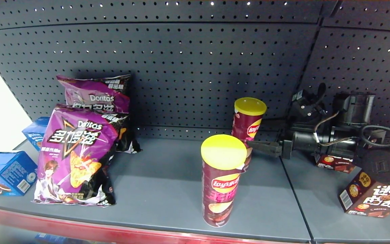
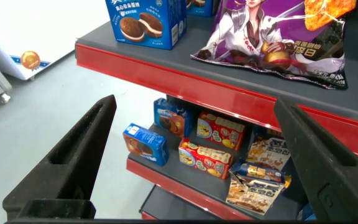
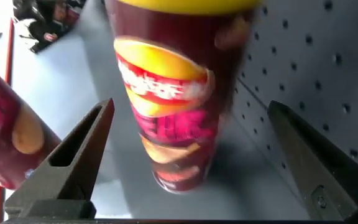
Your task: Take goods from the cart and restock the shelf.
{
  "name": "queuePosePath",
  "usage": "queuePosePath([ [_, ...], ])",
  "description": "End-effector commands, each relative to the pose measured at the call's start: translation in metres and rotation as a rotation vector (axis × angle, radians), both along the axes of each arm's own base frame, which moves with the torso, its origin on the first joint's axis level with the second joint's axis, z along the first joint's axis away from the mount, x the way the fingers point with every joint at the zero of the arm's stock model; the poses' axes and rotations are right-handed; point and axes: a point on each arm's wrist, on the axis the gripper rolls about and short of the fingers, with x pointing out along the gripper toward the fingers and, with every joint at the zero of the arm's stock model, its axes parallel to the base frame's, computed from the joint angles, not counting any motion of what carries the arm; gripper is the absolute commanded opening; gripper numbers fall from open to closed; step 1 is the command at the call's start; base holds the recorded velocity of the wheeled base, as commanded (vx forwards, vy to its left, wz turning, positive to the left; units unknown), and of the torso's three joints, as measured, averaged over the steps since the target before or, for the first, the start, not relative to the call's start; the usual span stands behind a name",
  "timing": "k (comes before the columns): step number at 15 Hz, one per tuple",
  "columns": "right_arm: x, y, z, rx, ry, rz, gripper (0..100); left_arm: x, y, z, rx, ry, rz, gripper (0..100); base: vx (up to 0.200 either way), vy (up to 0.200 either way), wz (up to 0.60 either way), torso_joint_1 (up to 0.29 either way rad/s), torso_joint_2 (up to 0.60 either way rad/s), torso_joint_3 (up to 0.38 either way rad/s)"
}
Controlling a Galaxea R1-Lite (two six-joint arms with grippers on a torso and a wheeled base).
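Yellow-lidded rear chip can (image 1: 248, 125) stands between right gripper's (image 3: 191, 104) spread fingers (image 3: 73, 155).

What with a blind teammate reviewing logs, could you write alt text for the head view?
The right gripper, fingers open, brackets the rear chip can, upright behind a second yellow-lidded can on a grey shelf. Purple chip bags and blue boxes sit left; brown boxes right.

rear chip can (image 1: 248, 119) base hidden behind front can (image 1: 220, 183); rear chip bag (image 1: 93, 92) half covered by front bag (image 1: 76, 152).
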Motion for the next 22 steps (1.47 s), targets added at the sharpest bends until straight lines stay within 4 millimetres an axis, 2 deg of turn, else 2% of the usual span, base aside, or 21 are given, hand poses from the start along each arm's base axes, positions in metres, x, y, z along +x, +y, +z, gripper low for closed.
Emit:
queuePosePath([
  [1,0.003,-0.003,-0.008,-0.012,0.019,-0.009,100,0.000,0.000,0.000,-0.001,0.000,0.000,100,0.000,0.000,0.00,0.000,0.00,0.000],
  [5,0.003,-0.018,-0.017,-0.088,0.028,-0.037,100,0.000,0.000,0.000,-0.001,0.000,0.000,100,0.000,0.000,0.00,0.000,0.00,0.000],
  [9,0.003,-0.021,-0.017,-0.121,0.026,-0.069,100,0.000,0.000,0.000,-0.001,0.000,0.000,100,0.000,0.000,0.00,0.000,0.00,0.000],
  [13,0.004,-0.016,-0.008,-0.118,0.002,-0.089,100,0.000,0.000,0.000,-0.001,0.000,0.000,100,0.000,0.000,0.00,0.000,0.00,0.000],
  [22,-0.011,0.009,0.016,-0.086,-0.034,-0.013,100,0.000,0.000,0.000,-0.001,0.000,0.000,100,0.000,0.000,0.00,0.000,0.00,0.000],
])
